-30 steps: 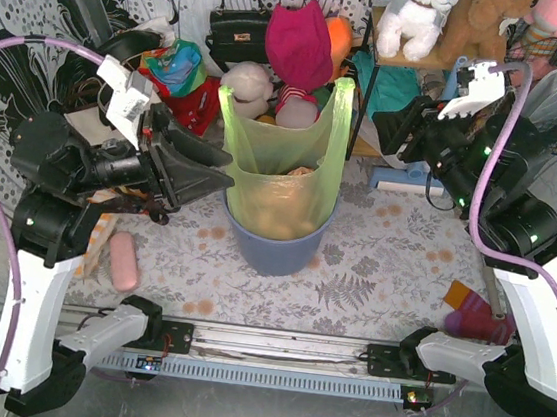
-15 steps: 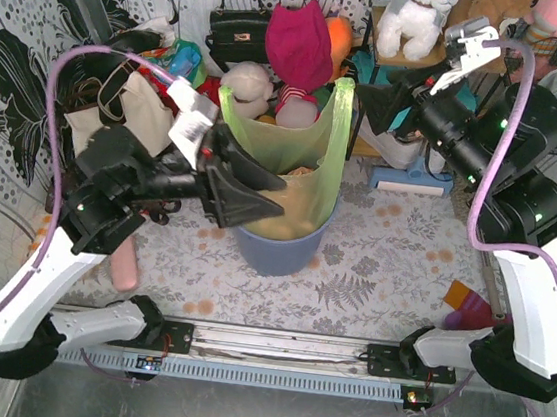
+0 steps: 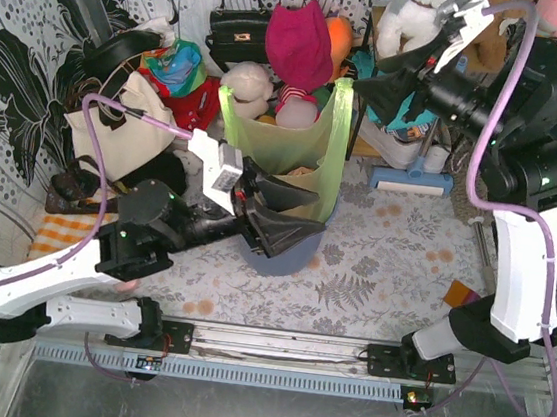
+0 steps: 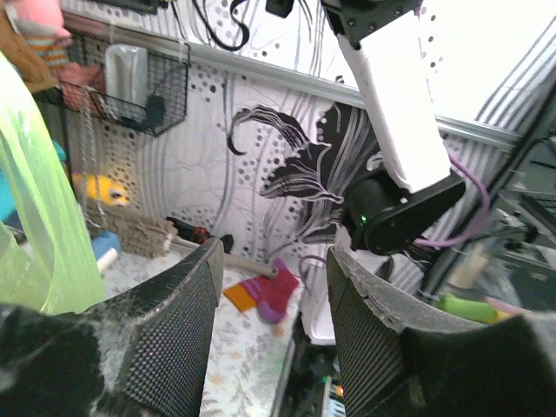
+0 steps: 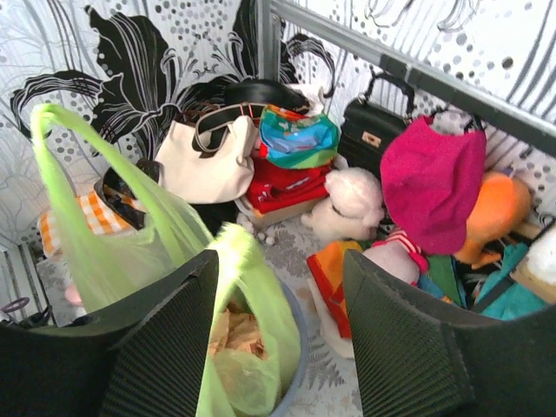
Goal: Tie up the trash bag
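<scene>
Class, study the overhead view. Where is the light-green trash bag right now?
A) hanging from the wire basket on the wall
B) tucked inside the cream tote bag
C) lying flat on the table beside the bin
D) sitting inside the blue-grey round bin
D: the trash bag sits in the blue-grey bin, with its two handles standing up above the rim and crumpled brown paper showing through the plastic.
</scene>
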You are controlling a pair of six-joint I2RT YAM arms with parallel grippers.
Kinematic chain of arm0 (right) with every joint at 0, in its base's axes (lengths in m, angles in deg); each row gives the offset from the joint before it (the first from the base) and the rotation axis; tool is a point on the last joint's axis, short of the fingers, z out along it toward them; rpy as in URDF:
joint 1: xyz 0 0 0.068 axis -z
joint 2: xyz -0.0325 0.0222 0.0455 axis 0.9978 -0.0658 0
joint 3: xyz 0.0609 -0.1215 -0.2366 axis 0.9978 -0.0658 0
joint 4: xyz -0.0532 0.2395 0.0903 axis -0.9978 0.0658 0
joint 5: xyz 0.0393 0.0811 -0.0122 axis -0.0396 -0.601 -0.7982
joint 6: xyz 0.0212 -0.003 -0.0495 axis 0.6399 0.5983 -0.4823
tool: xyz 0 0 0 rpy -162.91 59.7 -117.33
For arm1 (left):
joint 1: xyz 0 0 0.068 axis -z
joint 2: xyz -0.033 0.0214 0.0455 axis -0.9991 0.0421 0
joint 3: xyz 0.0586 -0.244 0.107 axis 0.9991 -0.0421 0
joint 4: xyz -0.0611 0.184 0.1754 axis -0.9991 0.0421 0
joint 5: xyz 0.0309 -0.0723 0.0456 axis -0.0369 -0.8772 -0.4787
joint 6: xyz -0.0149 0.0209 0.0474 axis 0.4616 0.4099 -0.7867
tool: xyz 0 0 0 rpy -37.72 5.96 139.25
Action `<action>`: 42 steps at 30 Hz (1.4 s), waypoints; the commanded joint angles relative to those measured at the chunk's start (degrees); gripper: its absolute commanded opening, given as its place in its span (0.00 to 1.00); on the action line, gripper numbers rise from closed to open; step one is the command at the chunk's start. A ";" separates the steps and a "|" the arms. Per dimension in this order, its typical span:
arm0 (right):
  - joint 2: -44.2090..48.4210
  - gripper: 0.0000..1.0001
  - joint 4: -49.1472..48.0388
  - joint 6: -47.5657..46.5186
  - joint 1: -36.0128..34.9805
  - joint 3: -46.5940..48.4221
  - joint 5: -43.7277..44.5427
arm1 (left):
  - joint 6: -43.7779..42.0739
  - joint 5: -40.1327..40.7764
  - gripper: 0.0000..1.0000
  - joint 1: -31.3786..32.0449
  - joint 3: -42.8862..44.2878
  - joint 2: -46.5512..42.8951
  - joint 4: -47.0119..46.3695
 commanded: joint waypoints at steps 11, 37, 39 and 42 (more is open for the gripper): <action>-3.11 0.59 -15.09 16.72 13.27 -2.49 -36.00 | -18.59 32.66 0.56 11.03 -6.01 7.21 -31.11; -3.90 0.40 -17.60 28.86 13.13 -8.48 -34.32 | -26.26 38.89 0.54 9.26 1.62 14.21 -31.90; -3.46 0.39 -18.17 29.33 13.14 -9.20 -34.79 | -25.98 39.00 0.54 8.80 1.62 14.28 -31.73; -2.23 0.40 -20.76 30.97 13.14 -11.51 -35.80 | -25.09 39.99 0.53 7.99 2.16 14.48 -30.79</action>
